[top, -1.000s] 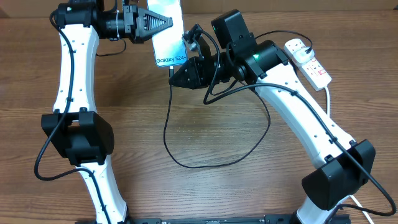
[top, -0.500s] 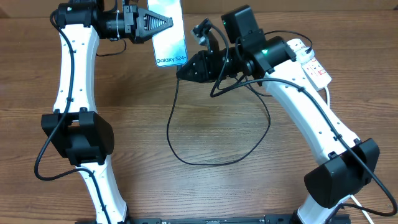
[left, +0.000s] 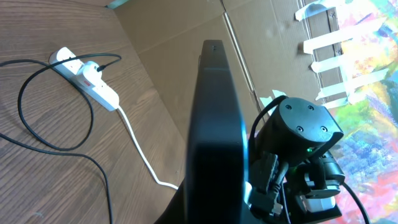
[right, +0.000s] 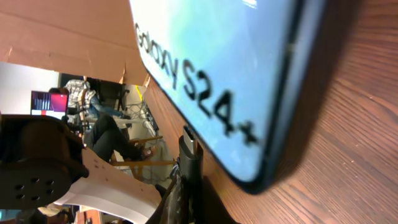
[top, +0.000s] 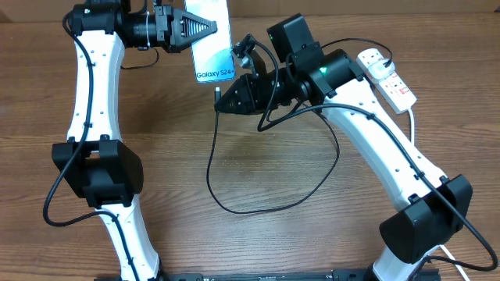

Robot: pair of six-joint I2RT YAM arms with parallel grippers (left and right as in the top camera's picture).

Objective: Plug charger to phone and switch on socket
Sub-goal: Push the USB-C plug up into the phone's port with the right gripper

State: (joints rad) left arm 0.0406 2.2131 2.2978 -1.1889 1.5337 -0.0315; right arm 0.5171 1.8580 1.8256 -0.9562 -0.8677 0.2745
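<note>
Overhead looking down, both wrist cameras close on the phone, shared everywhere

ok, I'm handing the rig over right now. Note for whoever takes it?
Left pincer: shut on the phone, screen facing the overhead camera.
Right pincer: shut on the charger at its connector end, with the tip just off the phone's bottom edge and apparently not in yet.
Socket: far right of the table, with the plug seated in it. Switch state not readable.
Done: plug in the socket, both grasps made.
Left: seat the tip in the phone, then switch the socket on.
</note>
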